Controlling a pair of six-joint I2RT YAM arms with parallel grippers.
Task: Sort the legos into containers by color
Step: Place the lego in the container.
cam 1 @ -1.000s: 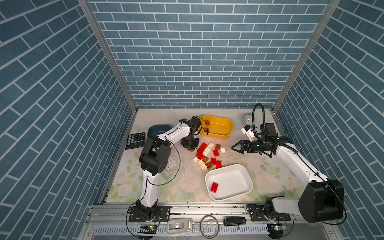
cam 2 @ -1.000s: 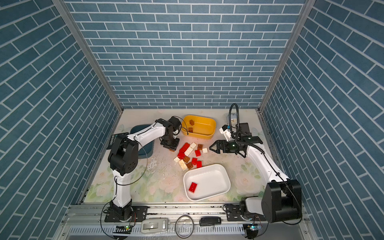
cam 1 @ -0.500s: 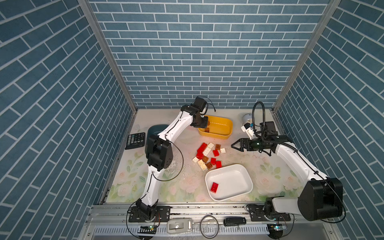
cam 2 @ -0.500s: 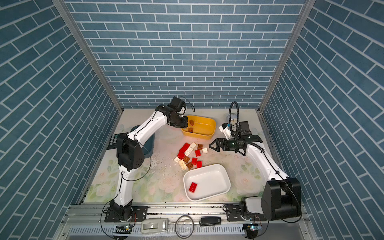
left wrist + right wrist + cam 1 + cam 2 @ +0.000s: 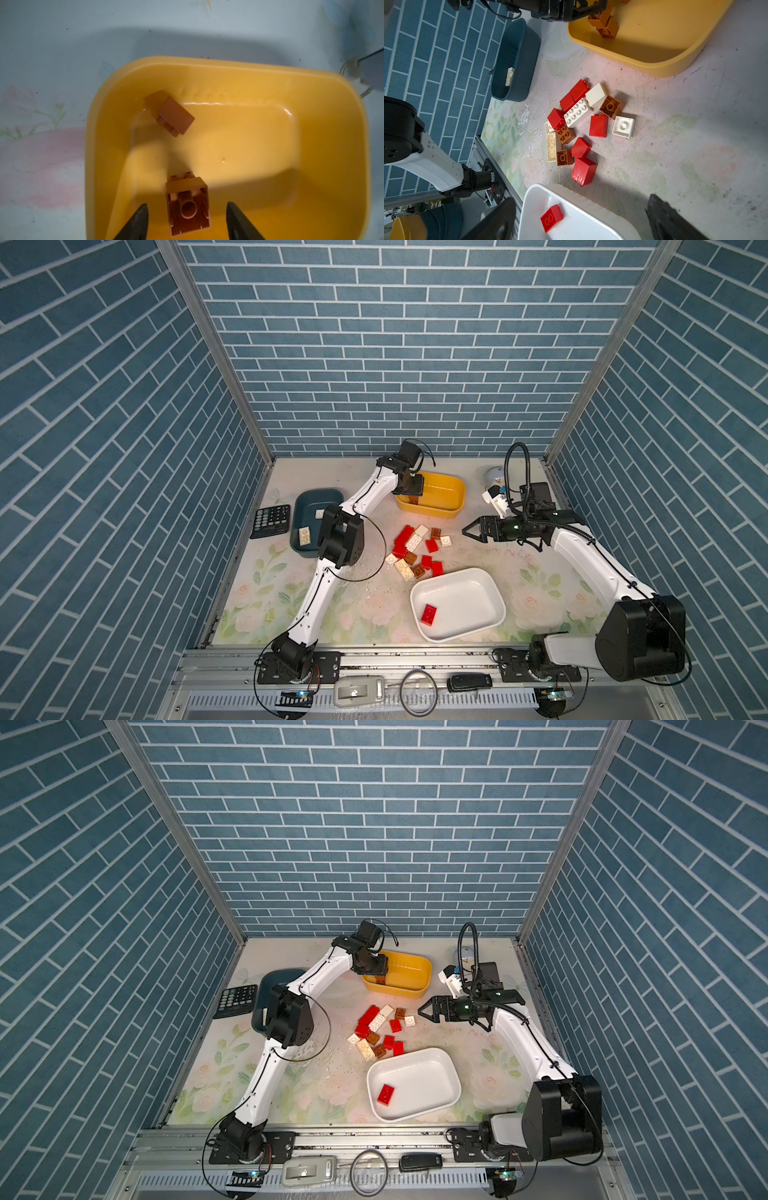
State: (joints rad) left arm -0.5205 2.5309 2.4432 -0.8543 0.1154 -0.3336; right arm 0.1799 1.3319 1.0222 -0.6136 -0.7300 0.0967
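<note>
Two brown legos point(image 5: 175, 116) inside the yellow tub point(image 5: 311, 87)

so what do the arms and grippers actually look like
Both the left arm and right arm have white link shells and bulky black joints. A thin black cable loops by the left elbow; a ribbed black hose arches over the right wrist. The left gripper and right gripper are black with tapering, pointed fingers.

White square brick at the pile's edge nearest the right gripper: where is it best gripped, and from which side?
Probably from straight above with the right gripper, pinching two opposite side walls of the white brick. It lies flat on the pile's outer edge, a narrow gap from the red brick.
</note>
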